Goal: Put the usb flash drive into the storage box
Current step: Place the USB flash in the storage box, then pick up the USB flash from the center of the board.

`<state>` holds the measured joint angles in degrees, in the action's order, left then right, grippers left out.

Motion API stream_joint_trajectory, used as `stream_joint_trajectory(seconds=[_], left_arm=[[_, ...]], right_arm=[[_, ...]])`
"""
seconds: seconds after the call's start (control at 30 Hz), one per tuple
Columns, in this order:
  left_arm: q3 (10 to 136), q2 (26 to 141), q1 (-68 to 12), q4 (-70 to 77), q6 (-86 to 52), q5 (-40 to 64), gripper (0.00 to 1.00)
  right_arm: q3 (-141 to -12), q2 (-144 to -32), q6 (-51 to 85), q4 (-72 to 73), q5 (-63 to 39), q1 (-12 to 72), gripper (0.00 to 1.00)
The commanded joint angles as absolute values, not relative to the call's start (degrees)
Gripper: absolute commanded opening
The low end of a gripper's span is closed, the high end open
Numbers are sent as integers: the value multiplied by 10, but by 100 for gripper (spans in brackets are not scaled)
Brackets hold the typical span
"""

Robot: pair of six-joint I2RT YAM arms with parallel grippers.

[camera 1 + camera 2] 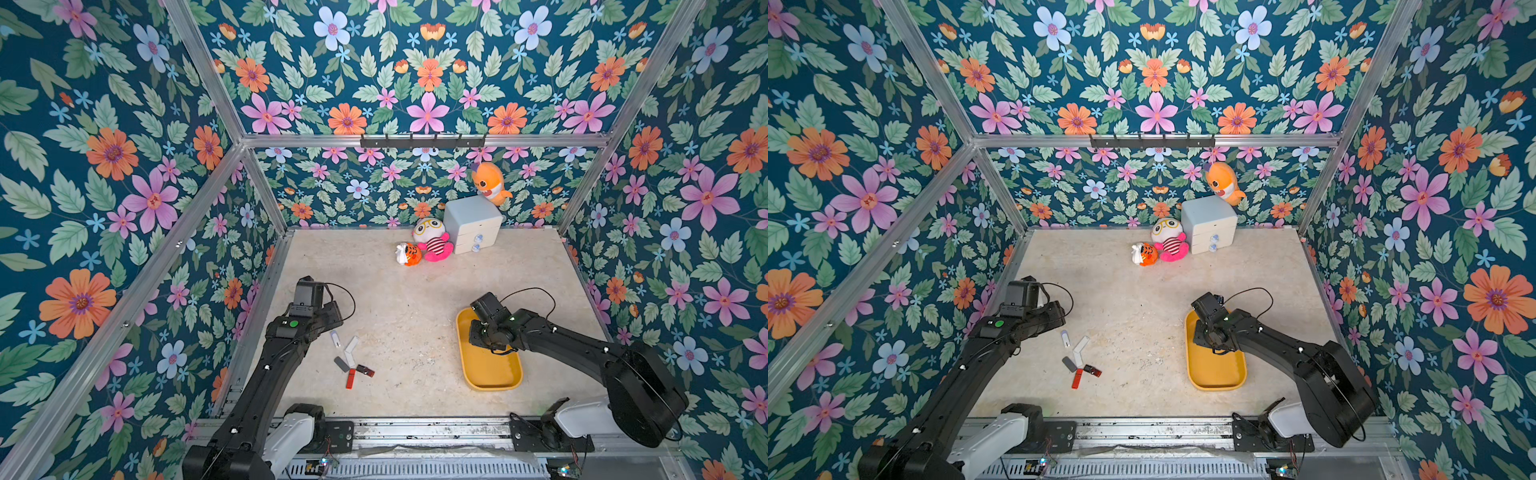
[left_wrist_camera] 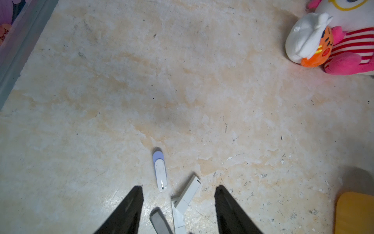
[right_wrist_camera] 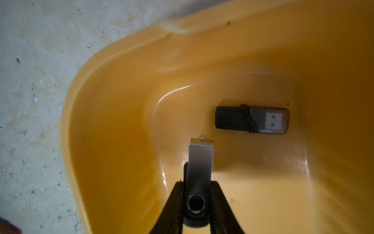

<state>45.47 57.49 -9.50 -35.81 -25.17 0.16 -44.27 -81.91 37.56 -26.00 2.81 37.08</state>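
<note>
Right claw (image 3: pixel 196 183): closed on a swivel drive (image 3: pixel 201 160), pinching the black body, with the metal cover pointing out ahead. The held drive is over the inside of the box (image 3: pixel 81 85), toward the box's far end in both top views. Cannot tell whether its tip touches the box floor.

In the box: 1 black drive (image 3: pixel 251 119), lying flat just beside the held one, not touching it.

Left claw (image 2: pixel 179 187): jaws apart, nothing between them. It hovers low over the loose drives (image 2: pixel 180 202) on the table (image 2: pixel 182 81), well apart from the box.

Loose drives counted in a top view: 6.
- lavender drive (image 1: pixel 335 338)
- white drive (image 1: pixel 353 344)
- 2nd white drive (image 1: pixel 349 358), touching the 1st
- grey drive (image 1: pixel 341 364)
- red drive (image 1: pixel 350 378)
- dark drive (image 1: pixel 365 370)

Progress, my estimate: 1 drive delivered, 1 at the drop point but not yet let go, 6 untouched. That puts the job early, about a quarter done once the right claw opens.

Next, likely: the right claw releases clear of the black drive, and the left claw picks from the cluster. The white pair overlaps, so the lavender drive looks the easiest grab.
</note>
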Motion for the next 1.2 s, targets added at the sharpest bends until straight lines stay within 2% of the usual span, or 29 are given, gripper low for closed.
stream_joint_trajectory(seconds=[0.0, 0.27, 0.53, 0.63, 0.77, 0.9, 1.03, 1.17], left_arm=[[458, 580, -96, -356, -245, 5, 62], [458, 588, -97, -356, -244, 6, 62], [458, 597, -98, -355, -243, 10, 62], [457, 598, -100, -355, -243, 11, 63], [458, 608, -109, -356, -243, 12, 63], [461, 619, -132, -358, -243, 22, 63], [472, 630, -161, -375, -270, -10, 62], [419, 642, -193, -306, -332, 11, 62]], right_arm=[[-457, -849, 363, -277, 17, 364, 18], [-458, -885, 374, -283, 0, 331, 20], [-453, -868, 399, -309, 48, 316, 28], [-452, -856, 401, -312, 59, 315, 34], [-445, -838, 385, -300, 45, 316, 52], [-422, -768, 359, -276, 53, 344, 62], [-397, -686, 337, -253, 104, 406, 62], [-380, -632, 335, -246, 183, 478, 61]])
